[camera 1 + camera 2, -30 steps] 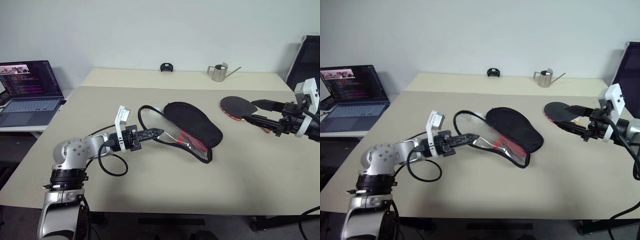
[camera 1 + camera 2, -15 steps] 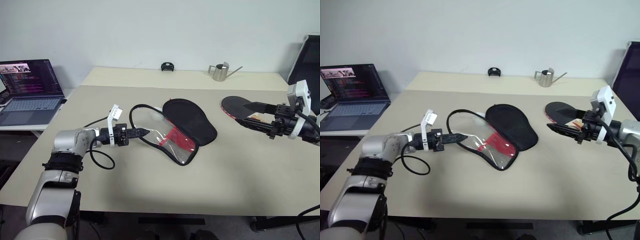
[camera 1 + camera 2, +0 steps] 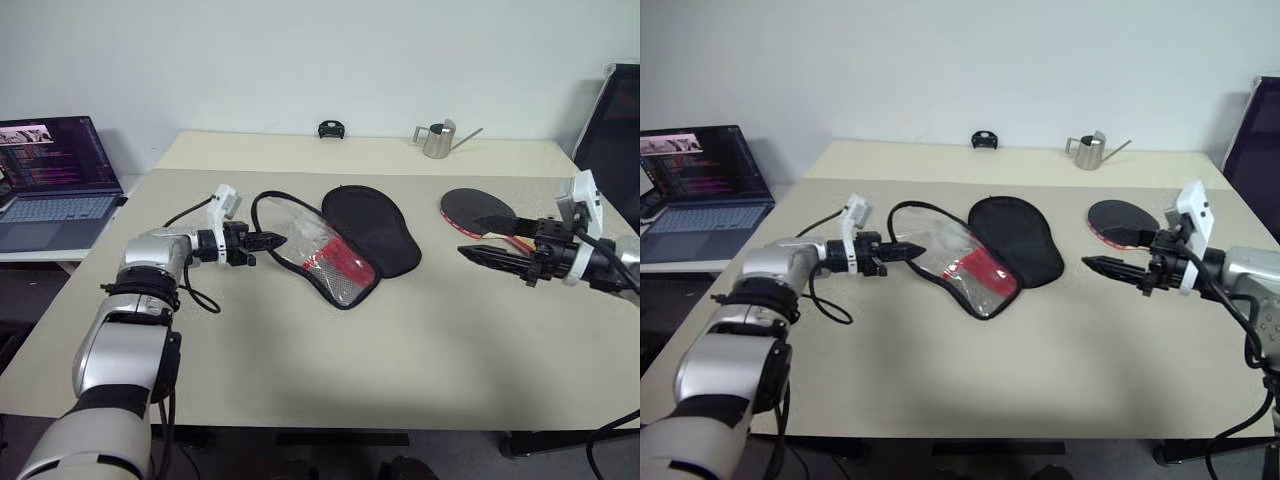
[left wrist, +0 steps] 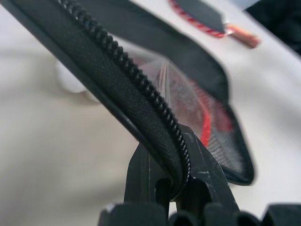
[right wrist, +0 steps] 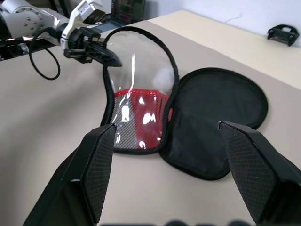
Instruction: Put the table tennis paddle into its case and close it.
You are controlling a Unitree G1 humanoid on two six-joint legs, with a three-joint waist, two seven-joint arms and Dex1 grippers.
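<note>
Your left gripper (image 3: 274,240), clamped on the zip edge of the case (image 3: 335,244), has dragged it left, laying it open at frame centre. The paddle (image 3: 480,213) waits right, behind your open, empty right gripper (image 3: 478,240).

Silver-grey jointed arms with black bands; looped black cable beside left gripper (image 3: 268,241); white camera brackets atop both wrists; 2 black textured tapering fingers on right gripper (image 3: 483,239).

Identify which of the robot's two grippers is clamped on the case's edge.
The left gripper: its jaws pinch the case's zipper rim. The right gripper hangs open, holding nothing.
</note>
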